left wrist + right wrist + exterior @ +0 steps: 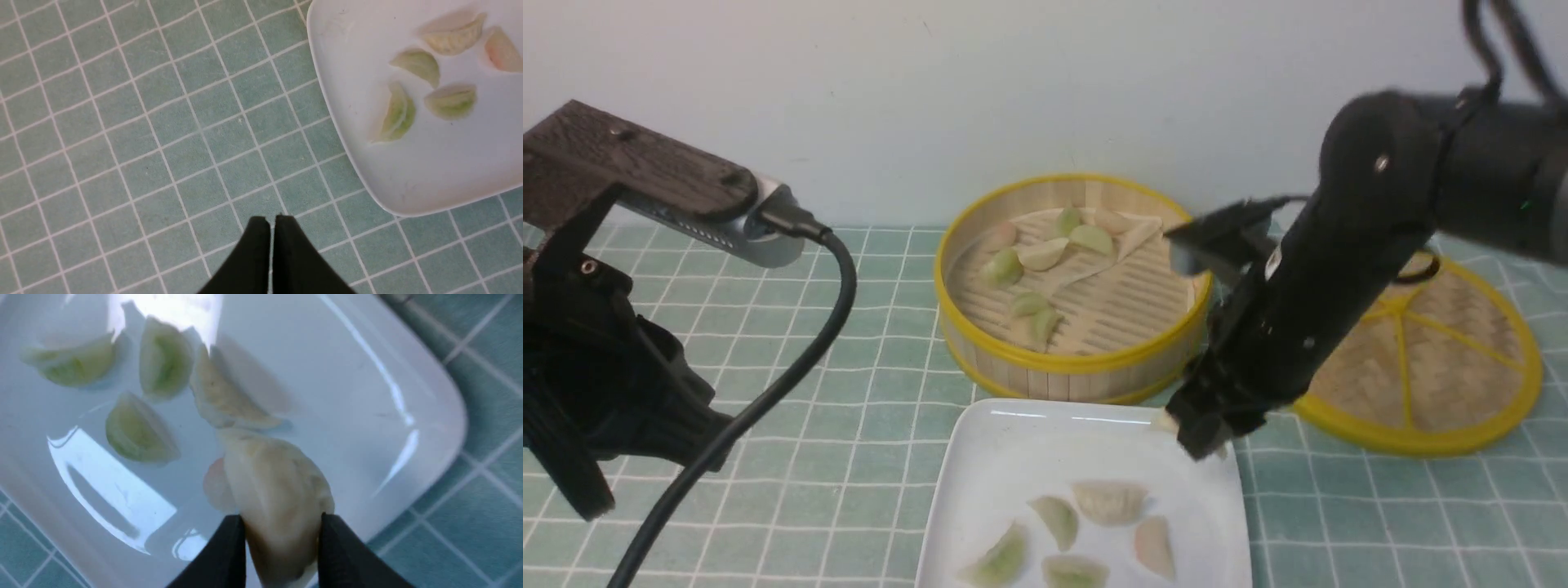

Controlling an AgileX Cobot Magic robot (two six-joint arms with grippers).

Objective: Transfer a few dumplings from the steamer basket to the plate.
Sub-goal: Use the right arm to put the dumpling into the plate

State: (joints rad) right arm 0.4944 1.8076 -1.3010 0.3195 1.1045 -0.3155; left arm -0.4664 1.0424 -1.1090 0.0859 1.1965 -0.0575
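The steamer basket (980, 343) stands at the back centre with several dumplings (1045, 253) on its slatted floor. The white plate (1005, 433) lies in front of it with several dumplings (1109, 500), also shown in the left wrist view (416, 65) and the right wrist view (135, 433). My right gripper (1205, 437) hangs over the plate's far right corner, shut on a cream-white dumpling (278, 490) held above the plate (367, 396). My left gripper (271, 220) is shut and empty over the tablecloth, left of the plate (355, 122).
The flat woven lid (1429, 359) with a yellow rim lies right of the basket, partly behind my right arm. A green checked tablecloth (849, 425) covers the table. A wall runs close behind the basket.
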